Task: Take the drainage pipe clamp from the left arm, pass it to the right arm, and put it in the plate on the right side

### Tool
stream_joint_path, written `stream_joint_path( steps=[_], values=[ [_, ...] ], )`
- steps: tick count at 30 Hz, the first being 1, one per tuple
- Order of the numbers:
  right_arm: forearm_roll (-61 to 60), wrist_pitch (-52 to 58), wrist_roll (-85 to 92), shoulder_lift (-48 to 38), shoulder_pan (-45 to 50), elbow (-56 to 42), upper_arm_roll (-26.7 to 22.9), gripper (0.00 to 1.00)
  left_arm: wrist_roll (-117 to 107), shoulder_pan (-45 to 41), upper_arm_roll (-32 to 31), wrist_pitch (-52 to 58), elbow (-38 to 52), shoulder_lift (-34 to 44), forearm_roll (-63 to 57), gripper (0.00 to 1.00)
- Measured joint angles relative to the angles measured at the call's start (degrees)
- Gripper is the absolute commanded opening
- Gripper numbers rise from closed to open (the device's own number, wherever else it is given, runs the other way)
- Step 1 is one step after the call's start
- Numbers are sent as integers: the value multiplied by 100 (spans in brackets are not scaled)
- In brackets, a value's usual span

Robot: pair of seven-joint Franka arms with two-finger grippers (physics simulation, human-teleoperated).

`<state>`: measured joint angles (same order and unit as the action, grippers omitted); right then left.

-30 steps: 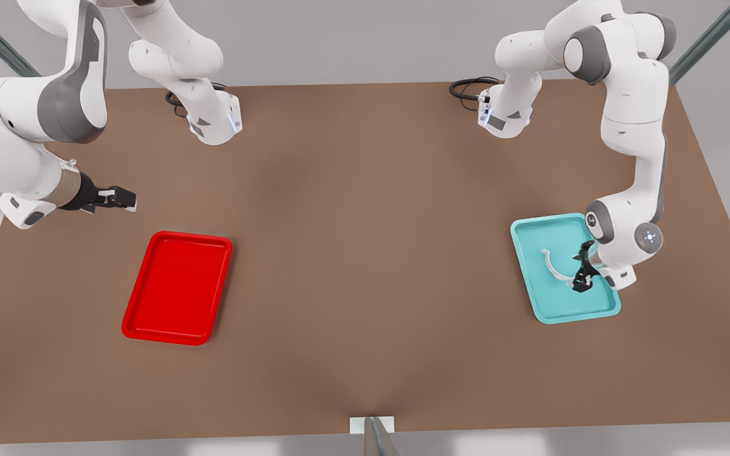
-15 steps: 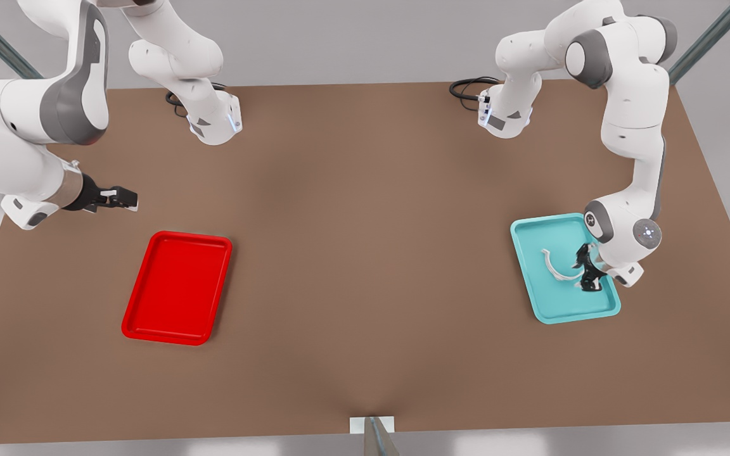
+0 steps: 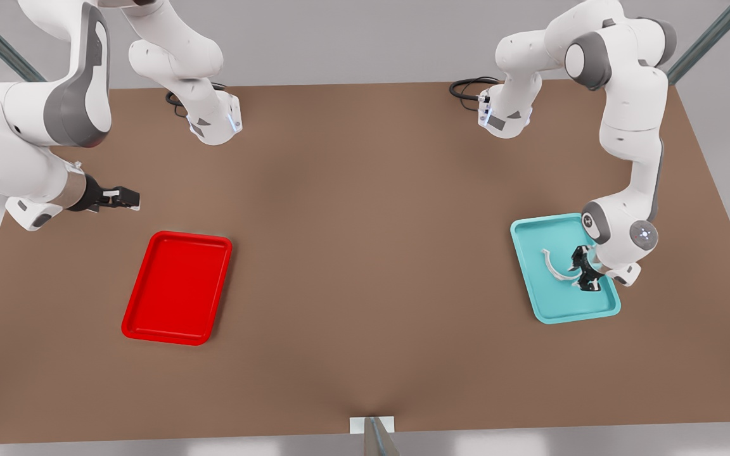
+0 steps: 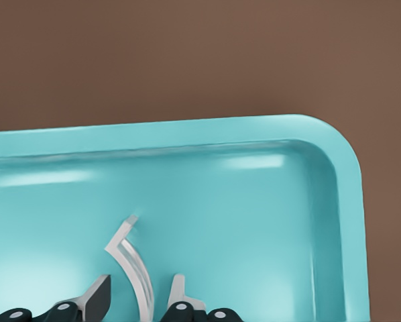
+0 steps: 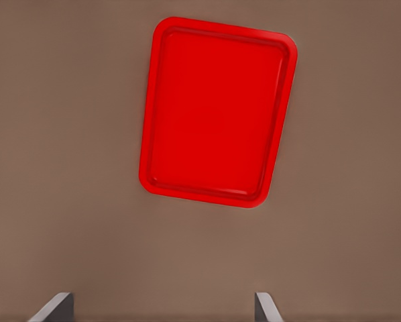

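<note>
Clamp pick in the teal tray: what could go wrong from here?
1. The left gripper straddles the thin white clamp near one end only; gripped off-center, the strip may swivel or slip out.
2. It sits flat on the teal tray, so the fingertips may scrape the tray floor or shift the tray.
3. The right gripper waits, open, far across the table by the red tray; a poor grip complicates the handover.

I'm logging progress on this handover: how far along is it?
Nothing is finished. The left gripper is open astride the drainage pipe clamp, which lies in the teal tray. Grasp, handover and placing remain; the right gripper waits open near the empty red plate.
</note>
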<state>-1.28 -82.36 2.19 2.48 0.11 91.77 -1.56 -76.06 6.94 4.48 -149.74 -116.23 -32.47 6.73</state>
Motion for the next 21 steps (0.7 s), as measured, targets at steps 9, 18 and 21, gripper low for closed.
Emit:
stream_joint_path(
  steps=[9,18,21],
  values=[
    [7,23,4,36,11,2,0,100,-227,0,0,8,26,8,10,21],
    [9,38,6,48,5,-3,0,100,-462,-814,-25,567,265,1069,7,21],
    [8,40,7,49,0,0,0,100,-497,-1954,-72,879,724,1027,-2,21]
  ],
)
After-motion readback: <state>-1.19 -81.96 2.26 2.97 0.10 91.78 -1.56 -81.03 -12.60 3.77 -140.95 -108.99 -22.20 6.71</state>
